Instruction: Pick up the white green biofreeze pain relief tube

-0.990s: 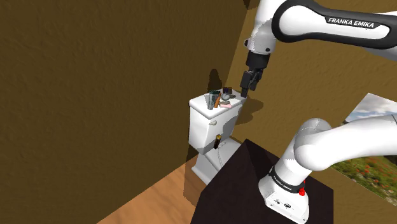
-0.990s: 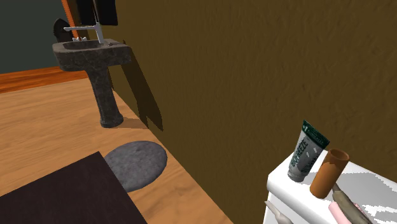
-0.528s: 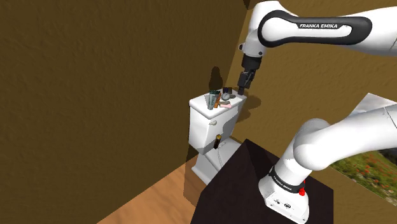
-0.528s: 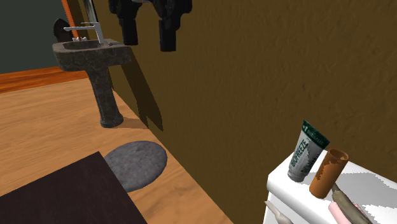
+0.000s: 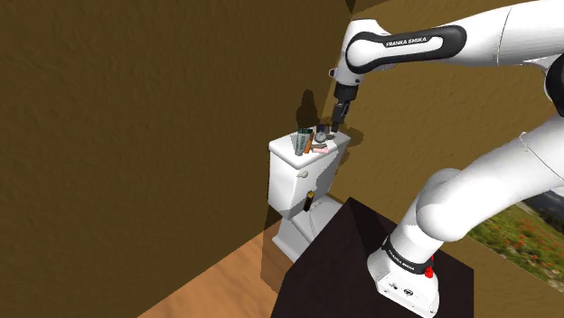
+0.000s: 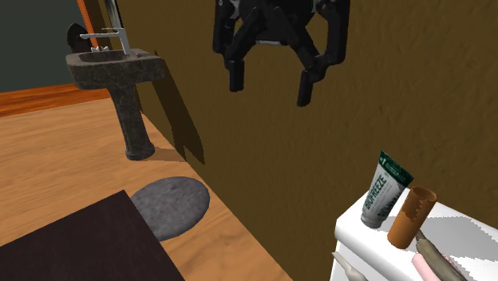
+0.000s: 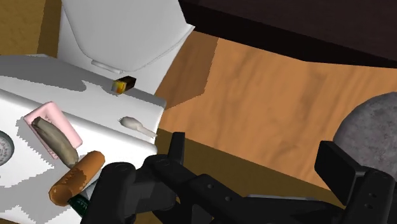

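Brown-walled bathroom with a wood floor. A dark pedestal sink (image 6: 120,68) is at the upper left of the second exterior view and a round grey rug (image 6: 171,204) at lower centre-left. The white toilet tank (image 5: 291,177) sits mid-frame in the shoulder view, its lid cluttered. The target Biofreeze tube (image 6: 384,190) has a greyish-white body, green print and a dark green top end. It stands tilted at the lower right of the second exterior view, at the lid's corner by the wall, just beside a brown cylinder (image 6: 412,215). The black gripper (image 6: 269,86) is at top centre of that view, fingers spread wide and holding nothing, well above and left of the tube. In the shoulder view the gripper (image 5: 336,116) hangs over the tank's right end, with the tube (image 5: 303,142) down-left of it. The step is judged to be the approach, with no grasp yet. The next move likely calls for shifting over the tube, setting the fingers across its body, descending and closing. The risk is bumping the brown cylinder or tipping the tube.
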